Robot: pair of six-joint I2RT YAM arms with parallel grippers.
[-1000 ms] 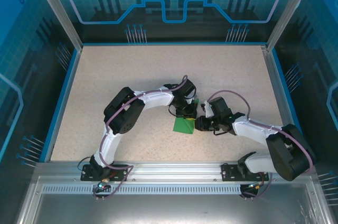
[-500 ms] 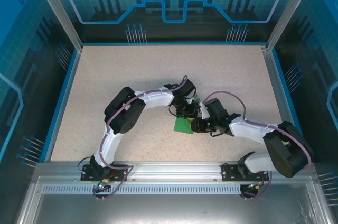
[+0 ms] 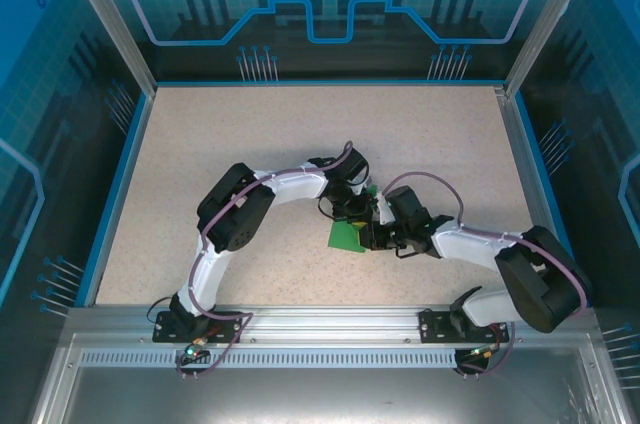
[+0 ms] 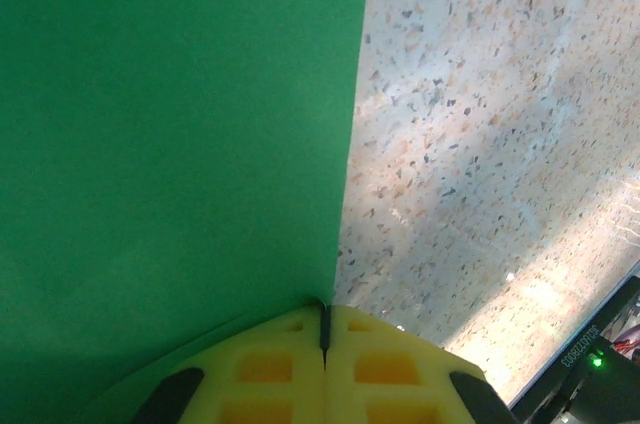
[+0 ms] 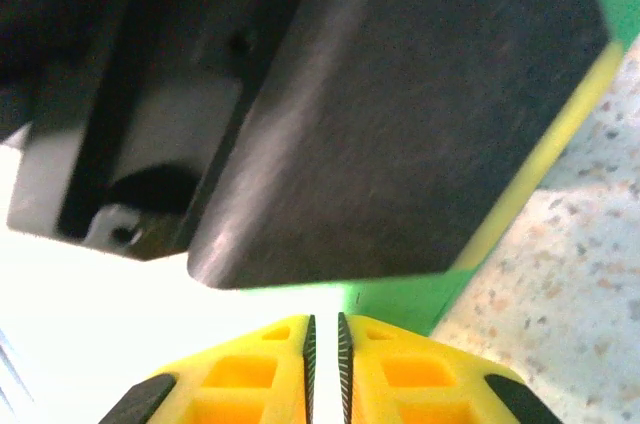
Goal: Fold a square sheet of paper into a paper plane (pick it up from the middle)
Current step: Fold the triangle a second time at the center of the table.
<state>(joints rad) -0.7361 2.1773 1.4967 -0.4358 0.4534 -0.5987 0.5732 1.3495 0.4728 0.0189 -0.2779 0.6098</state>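
Near the middle of the speckled beige table (image 3: 200, 164), my left pincer (image 4: 324, 314) pinches the thin bright green paper sheet (image 4: 170, 144) by its edge, my right pincer (image 5: 324, 324) almost together just beside it.

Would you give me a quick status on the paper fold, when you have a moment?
Left gripper shut at green paper's straight edge, hold unclear. Right gripper shut to a slit, close against the left. Paper lies on table.

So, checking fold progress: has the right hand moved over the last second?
Yes: the right hand slid left, toward the table's blue left rim, closing on the green paper.
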